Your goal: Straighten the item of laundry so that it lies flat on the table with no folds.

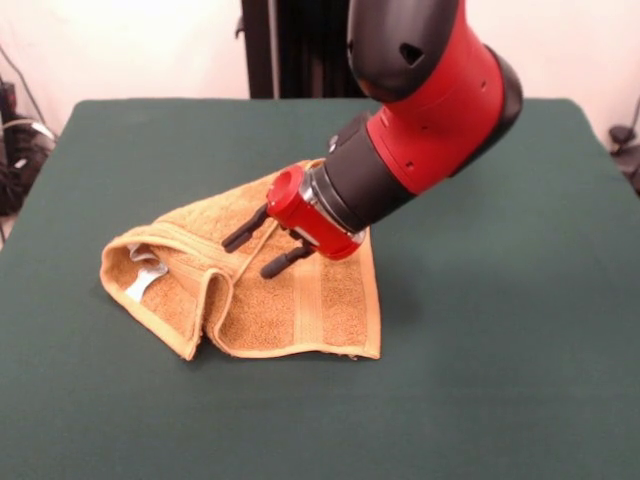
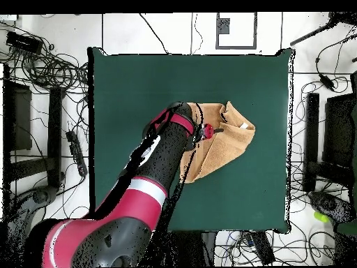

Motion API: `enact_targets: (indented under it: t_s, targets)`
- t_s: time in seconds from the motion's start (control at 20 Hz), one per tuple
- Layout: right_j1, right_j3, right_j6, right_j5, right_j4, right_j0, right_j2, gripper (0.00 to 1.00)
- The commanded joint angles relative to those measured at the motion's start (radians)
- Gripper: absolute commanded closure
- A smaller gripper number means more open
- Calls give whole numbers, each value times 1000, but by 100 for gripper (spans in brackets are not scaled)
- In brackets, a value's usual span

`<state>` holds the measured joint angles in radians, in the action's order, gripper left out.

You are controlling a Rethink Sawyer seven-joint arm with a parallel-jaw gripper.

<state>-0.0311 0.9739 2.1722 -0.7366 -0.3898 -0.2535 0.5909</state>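
The orange-tan towel [image 1: 305,305] lies crumpled near the middle of the dark green table [image 1: 500,360]. Its left part is folded over on itself, with a white tag [image 1: 143,284] showing in the fold. A flat woven band runs down its right part. My gripper [image 1: 248,257] hangs tilted just over the towel's middle, its two black fingers [image 1: 244,233] spread apart with nothing between them. In the overhead view the towel [image 2: 226,150] lies right of the table's [image 2: 132,91] centre, and the gripper [image 2: 215,130] is over its upper left part. The arm hides the towel's left edge there.
The red and black arm [image 1: 430,110] slants down from the top over the towel's far side. Cables and stands [image 2: 49,77] lie on the floor around the table.
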Motion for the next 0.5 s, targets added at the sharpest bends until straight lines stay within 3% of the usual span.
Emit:
enact_targets:
  t_s: [0.05, 0.4, 0.5]
  targets:
    - [60, 110, 21, 113, -48, 31, -67, 0]
    - [186, 225, -51, 143, -87, 63, -85, 0]
    - [176, 224, -24, 161, -96, 69, -89, 0]
